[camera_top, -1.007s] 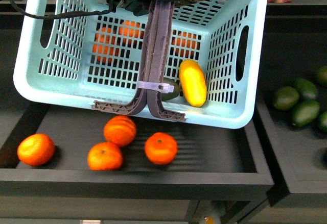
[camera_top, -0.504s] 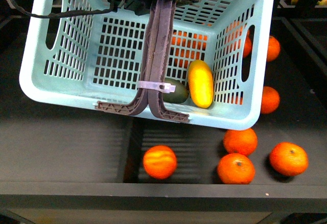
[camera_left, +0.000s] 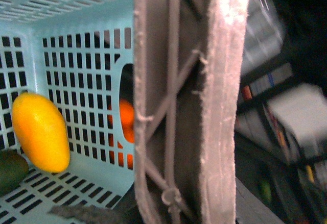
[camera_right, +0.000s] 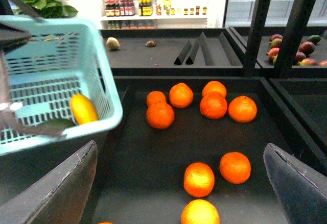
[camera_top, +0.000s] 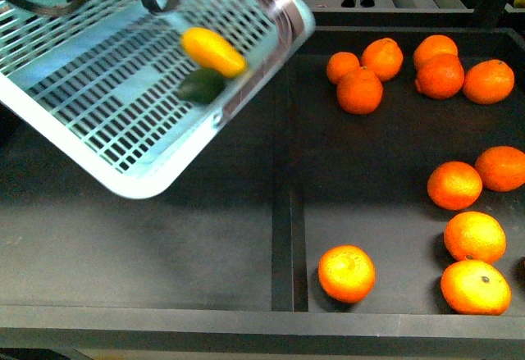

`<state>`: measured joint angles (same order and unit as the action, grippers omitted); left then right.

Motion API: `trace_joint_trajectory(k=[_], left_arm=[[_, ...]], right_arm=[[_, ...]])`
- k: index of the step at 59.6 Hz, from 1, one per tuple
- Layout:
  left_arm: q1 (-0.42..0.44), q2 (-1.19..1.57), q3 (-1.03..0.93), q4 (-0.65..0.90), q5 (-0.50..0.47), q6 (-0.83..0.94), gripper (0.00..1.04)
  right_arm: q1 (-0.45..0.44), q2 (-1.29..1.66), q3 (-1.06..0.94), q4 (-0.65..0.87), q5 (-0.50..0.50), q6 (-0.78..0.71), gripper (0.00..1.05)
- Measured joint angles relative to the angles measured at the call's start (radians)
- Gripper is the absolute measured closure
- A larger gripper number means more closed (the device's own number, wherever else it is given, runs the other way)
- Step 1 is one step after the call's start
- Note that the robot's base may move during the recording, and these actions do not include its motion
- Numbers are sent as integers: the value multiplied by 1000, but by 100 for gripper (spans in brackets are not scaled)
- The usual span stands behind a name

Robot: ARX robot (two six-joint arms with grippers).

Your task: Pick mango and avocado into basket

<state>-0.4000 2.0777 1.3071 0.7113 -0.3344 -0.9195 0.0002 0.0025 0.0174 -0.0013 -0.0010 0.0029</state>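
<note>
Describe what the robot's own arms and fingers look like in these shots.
Only parts of them show. In the right wrist view, two broad fingers frame the bottom corners: dark grey, flat, with pale worn edges. In the front view a blurred dark mass with a black cable shows at the top left, and a blurred brownish finger along the basket's right side. A left finger shows large in the left wrist view.

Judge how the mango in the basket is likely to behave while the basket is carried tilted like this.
The mango looks smooth and oblong, so it probably rolls or slides. It lies loose beside the avocado in the tilted basket, likely shifting toward the lower wall.
</note>
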Motion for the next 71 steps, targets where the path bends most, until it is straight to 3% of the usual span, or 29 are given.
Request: trace_joint_trajectory(k=[6,16,23,29,44,62,71], left_arm=[[54,60,123,-40,-177,-124,91],[146,207,282,-197,-267,-388,92],[168,338,372,-296,-239,-590,92],[180,382,471,-342,-118,-623,92],[191,392,483,-437,-54,-682,92],[208,295,478,-761,-21,-568,33],[174,154,457,-974,-102,-438,7]], right_arm=[[0,0,0,0,4,0,9],[0,0,0,0,1,0,9],[0,0,0,0,2,0,9],[0,0,0,0,1,0,9],[0,0,0,0,2,0,9],[0,0,0,0,1,0,9],[0,0,0,0,1,0,9]])
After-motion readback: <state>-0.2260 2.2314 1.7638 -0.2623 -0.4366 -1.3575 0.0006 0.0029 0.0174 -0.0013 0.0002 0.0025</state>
